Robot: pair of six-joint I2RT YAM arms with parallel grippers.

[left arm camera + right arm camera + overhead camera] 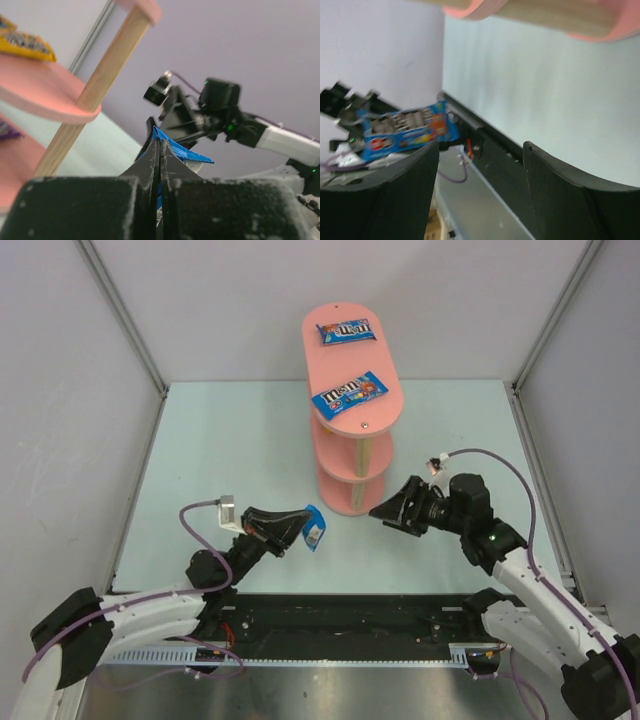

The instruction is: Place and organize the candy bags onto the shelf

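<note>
The pink three-tier shelf point(352, 360) stands at the table's middle back. Two blue candy bags point(349, 394) point(346, 332) lie on its top board. My left gripper point(306, 525) is shut on another blue candy bag point(315, 528), held on edge above the table just left of the shelf's foot; it also shows in the left wrist view point(184, 150) and the right wrist view point(407, 131). A yellow bag point(24, 42) lies on a middle board and a purple one point(7, 131) on the board below. My right gripper point(385, 511) is open and empty, right of the shelf's foot.
The pale green table point(220, 455) ends in a black rail point(345, 625) at the near edge. Grey walls with metal corner posts point(125, 315) close in the back and sides. A wooden shelf post point(90, 92) stands close to the left gripper.
</note>
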